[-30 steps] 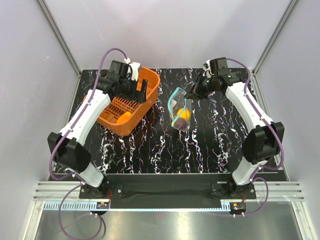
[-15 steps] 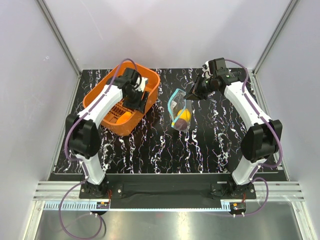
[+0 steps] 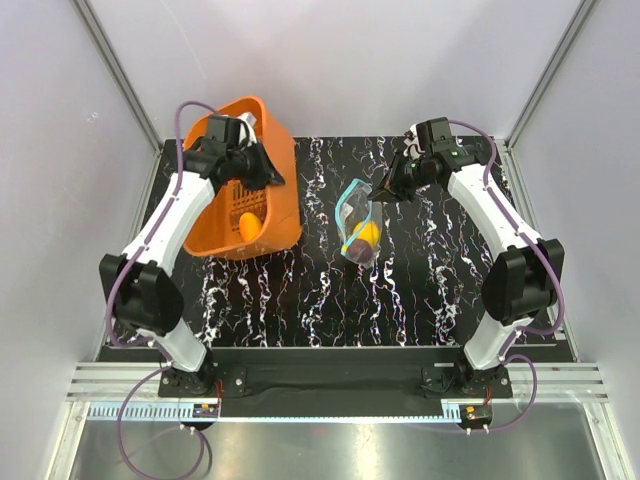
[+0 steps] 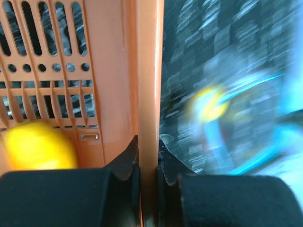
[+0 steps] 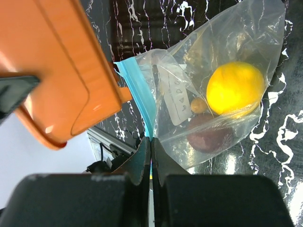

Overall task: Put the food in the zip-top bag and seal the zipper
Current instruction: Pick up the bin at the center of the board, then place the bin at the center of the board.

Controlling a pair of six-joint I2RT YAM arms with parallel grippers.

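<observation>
The left claw (image 4: 147, 160) grips the basket (image 4: 113, 71) wall, right claw (image 5: 151, 147) pinches zipper (image 5: 138, 92); bag (image 5: 265, 23) label (image 5: 176, 98) perhaps illegible.

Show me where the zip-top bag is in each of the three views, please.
Top external: zip-top bag at the picture's centre, right of the orange basket.
Left wrist: the bag is blurred, in the right half, beyond the basket wall.
Right wrist: the bag fills the upper right; the basket is upper left.
Shared landmark: the orange basket.
</observation>
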